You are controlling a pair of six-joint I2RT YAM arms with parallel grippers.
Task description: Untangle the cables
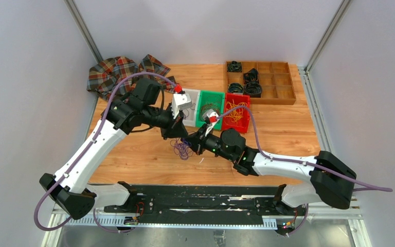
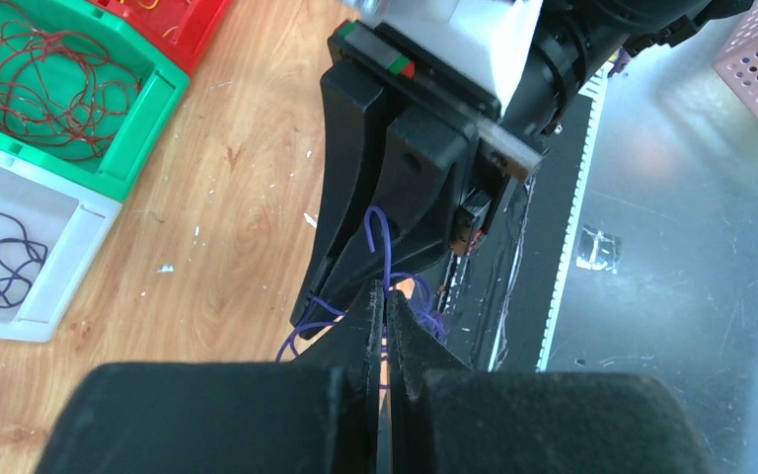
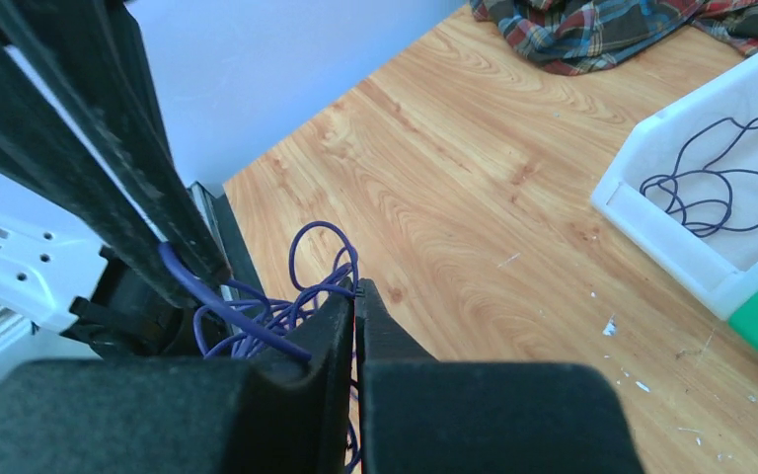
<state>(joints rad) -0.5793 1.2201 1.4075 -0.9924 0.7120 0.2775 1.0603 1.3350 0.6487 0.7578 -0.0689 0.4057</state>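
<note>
Left jaws and right jaws both clamp the purple cables [image 1: 183, 148] between them.

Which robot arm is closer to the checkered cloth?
Left. The left arm has its elbow right beside the checkered cloth; the right arm reaches in from the opposite side, far from it.

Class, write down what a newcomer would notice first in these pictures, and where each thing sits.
The left gripper and right gripper meet mid-table, both shut on the purple cables tangled there. Behind them the red bin holds yellow-orange cables, beside a green bin. A plaid cloth lies crumpled at the far left corner.
</note>
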